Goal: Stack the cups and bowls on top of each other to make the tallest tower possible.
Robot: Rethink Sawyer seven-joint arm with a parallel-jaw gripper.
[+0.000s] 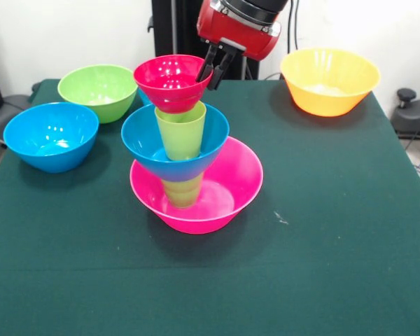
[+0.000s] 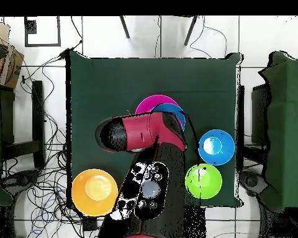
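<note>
At the centre of the front view, the tower (image 1: 189,168) is seen on the green worktop (image 1: 322,210): a pink bowl (image 1: 231,192) as base, a green cup (image 1: 182,190) inside it, a blue bowl (image 1: 143,140) on that cup, a second green cup (image 1: 181,129) in the blue bowl, and a red bowl (image 1: 166,80) on top. The gripper (image 1: 214,70) is placed at the red bowl's right rim, its dark fingers (image 1: 207,67) apparently pinching that rim, though the contact is not clearly shown.

Three loose bowls are seen: blue (image 1: 50,135) at the left, green (image 1: 96,91) at the upper left, orange (image 1: 329,80) at the upper right. In the overhead view the tower is largely hidden beneath the arm (image 2: 148,155).

The stack is judged top-heavy, since wide bowls are carried on narrow cups. If the rim is dragged sideways on release, the red bowl could be tipped off, and the cups below could be toppled with it.
</note>
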